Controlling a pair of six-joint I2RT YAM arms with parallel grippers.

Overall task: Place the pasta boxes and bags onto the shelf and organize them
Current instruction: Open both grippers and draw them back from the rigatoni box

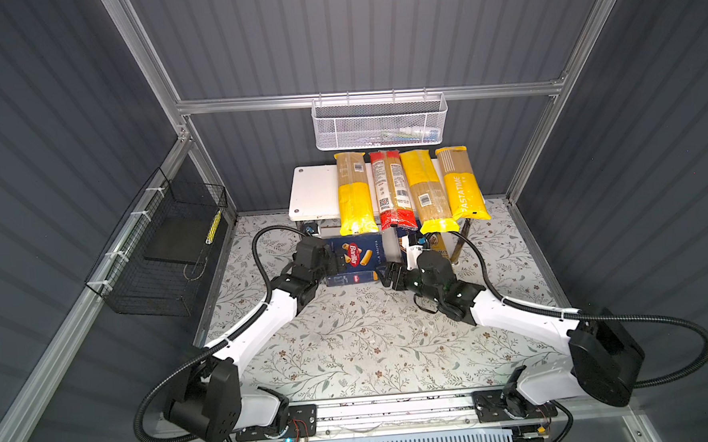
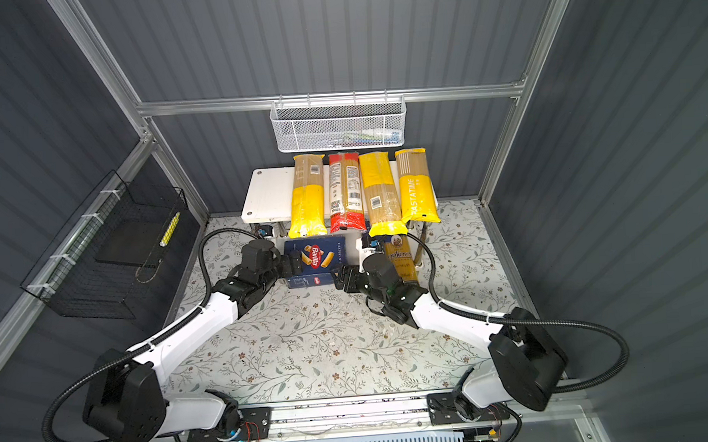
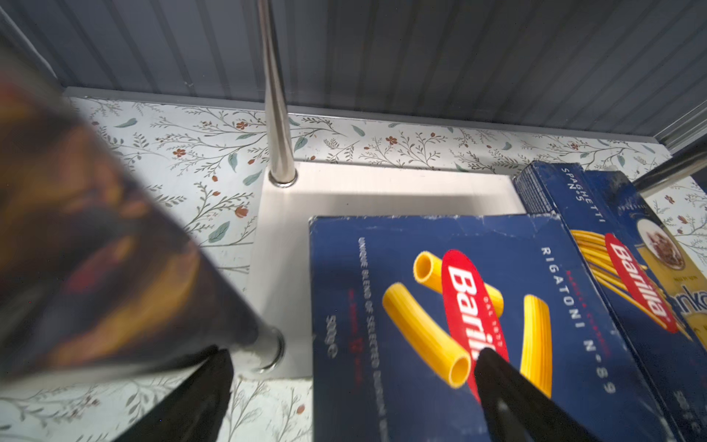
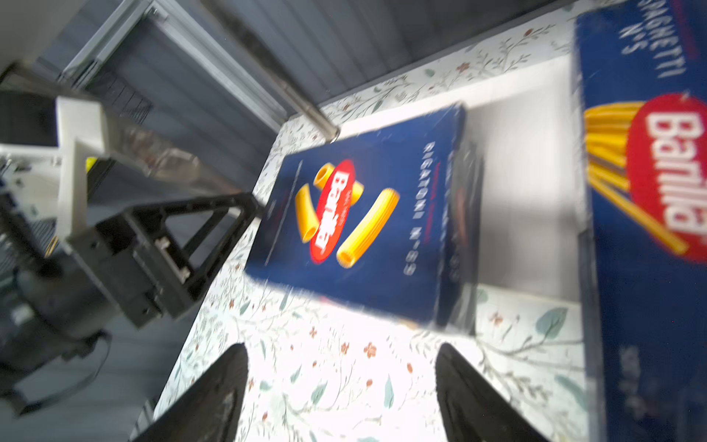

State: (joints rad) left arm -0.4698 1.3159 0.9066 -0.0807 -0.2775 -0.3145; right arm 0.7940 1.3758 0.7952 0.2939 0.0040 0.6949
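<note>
We read "Barilla RIGATONI" on the wide dark blue box (image 3: 440,306), which lies flat on the lower tier of the white shelf (image 3: 382,195), beside the narrow box (image 3: 612,245) marked "SPAGHETTI". The left claw (image 3: 350,352) is spread, one finger over the wide box. The right claw (image 4: 340,352) is spread above the table (image 4: 344,402).

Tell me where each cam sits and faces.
Top views: high in front, looking down and back at the shelf; left arm, right arm whole.
Left wrist: low at the shelf's lower tier, looking back over the rigatoni box; left gripper shows.
Right wrist: low, looking left at that box; right gripper, open, and the left gripper show.
Shared: both wrist views see the spaghetti box.
</note>
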